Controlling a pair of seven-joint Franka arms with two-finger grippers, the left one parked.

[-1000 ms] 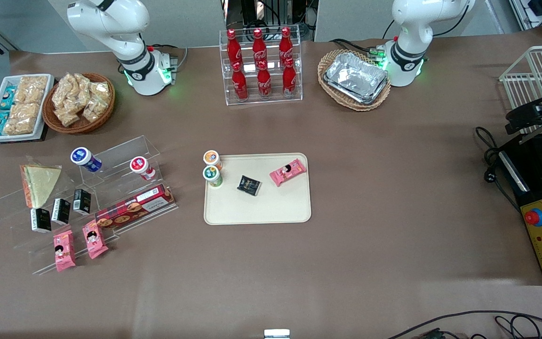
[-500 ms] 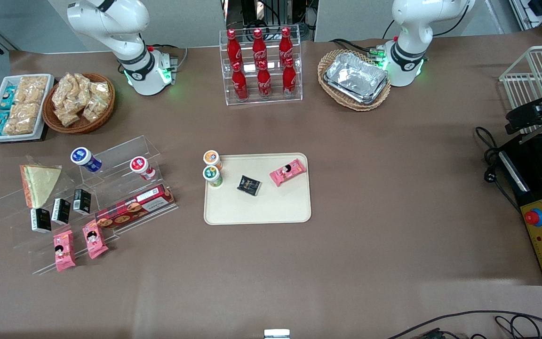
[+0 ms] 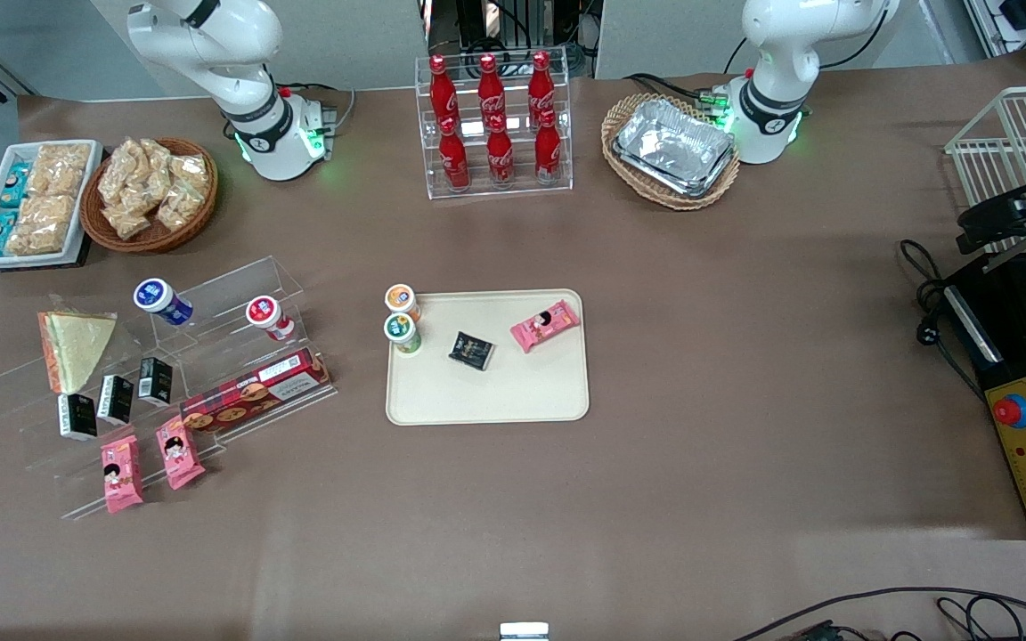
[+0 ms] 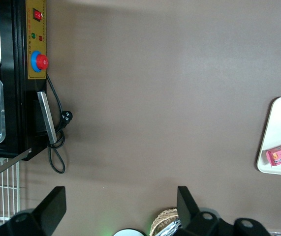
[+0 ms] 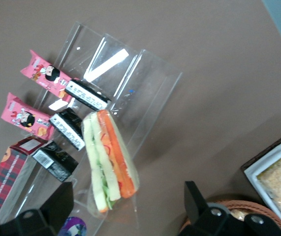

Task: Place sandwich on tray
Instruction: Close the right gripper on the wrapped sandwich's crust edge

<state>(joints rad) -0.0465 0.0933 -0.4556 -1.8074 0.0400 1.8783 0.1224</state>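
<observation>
Sandwich (image 5: 109,158) on the clear stepped stand (image 5: 130,78), fingers (image 5: 194,197) above, spread wide, empty.

Front camera looks steeply down over the whole counter (image 3: 655,499); right wrist camera hangs close above the sandwich (image 5: 108,157), which both views show.

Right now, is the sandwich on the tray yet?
No. The sandwich lies on the clear stand, apart from the tray; the open gripper hangs above it.
</observation>
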